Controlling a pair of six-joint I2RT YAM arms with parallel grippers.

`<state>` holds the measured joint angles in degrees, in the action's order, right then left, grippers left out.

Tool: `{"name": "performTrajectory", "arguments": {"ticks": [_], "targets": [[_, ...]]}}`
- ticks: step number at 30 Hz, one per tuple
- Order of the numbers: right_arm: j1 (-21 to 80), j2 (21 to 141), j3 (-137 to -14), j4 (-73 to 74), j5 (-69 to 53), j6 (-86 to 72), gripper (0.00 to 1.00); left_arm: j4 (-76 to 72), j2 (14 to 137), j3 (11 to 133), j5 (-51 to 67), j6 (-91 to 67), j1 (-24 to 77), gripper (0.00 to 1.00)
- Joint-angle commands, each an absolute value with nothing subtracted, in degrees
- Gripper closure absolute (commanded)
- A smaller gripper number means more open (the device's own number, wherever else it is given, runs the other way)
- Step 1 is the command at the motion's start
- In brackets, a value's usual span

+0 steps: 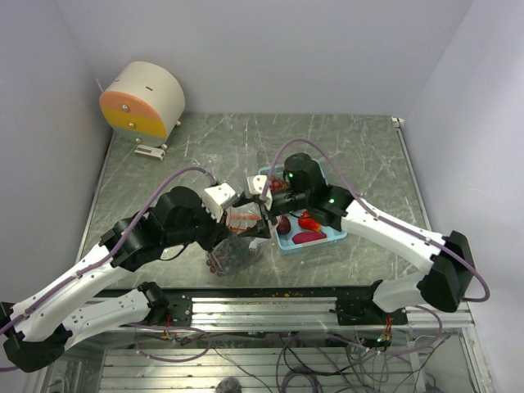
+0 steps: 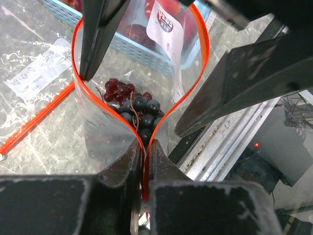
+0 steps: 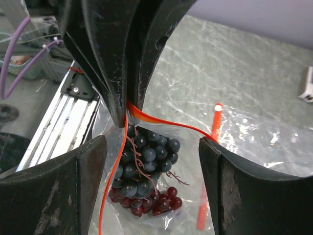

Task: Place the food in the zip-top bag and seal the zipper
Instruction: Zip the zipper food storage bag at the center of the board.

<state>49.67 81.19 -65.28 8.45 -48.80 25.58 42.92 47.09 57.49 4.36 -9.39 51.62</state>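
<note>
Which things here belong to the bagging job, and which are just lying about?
Job: zip-top bag, its zipper, grape clusters inside it, red fruits in the blue tray.
Lying about: spare clear bag lying flat, round beige-and-orange device.

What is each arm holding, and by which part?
The left gripper pinches the zip-top bag by one end of its zipper; the right gripper, open at the mouth, holds nothing.

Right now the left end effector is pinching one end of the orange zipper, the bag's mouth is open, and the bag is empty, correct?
Not empty: the left wrist view shows grape clusters inside the zip-top bag. The rest stands: the left end effector pinches one end of the zipper, mouth open.
</note>
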Motion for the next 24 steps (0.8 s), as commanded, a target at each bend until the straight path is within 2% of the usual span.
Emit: {"name": "performTrajectory", "arguments": {"ticks": [1, 7, 15, 21, 24], "targets": [[49.3, 74.9, -62.6, 1.0, -43.5, 22.7, 0.25, 40.8, 46.3, 60.3, 6.0, -9.0, 51.9, 0.93], [49.3, 75.4, -62.3, 0.8, -46.9, 26.0, 0.25, 41.2, 46.6, 60.6, 6.6, -8.8, 51.9, 0.93], [48.8, 87.7, -73.6, 17.1, -55.3, 35.1, 0.24, 42.1, 45.8, 61.2, 5.9, -9.0, 51.9, 0.93], [46.6, 86.1, -70.6, 16.7, -57.3, 34.7, 0.26, 42.7, 45.5, 61.5, 5.0, -8.8, 51.9, 0.93], [45.8, 84.2, -68.4, 15.4, -58.2, 34.0, 0.32, 43.1, 45.9, 61.7, 3.7, -8.6, 51.9, 0.93]]}}
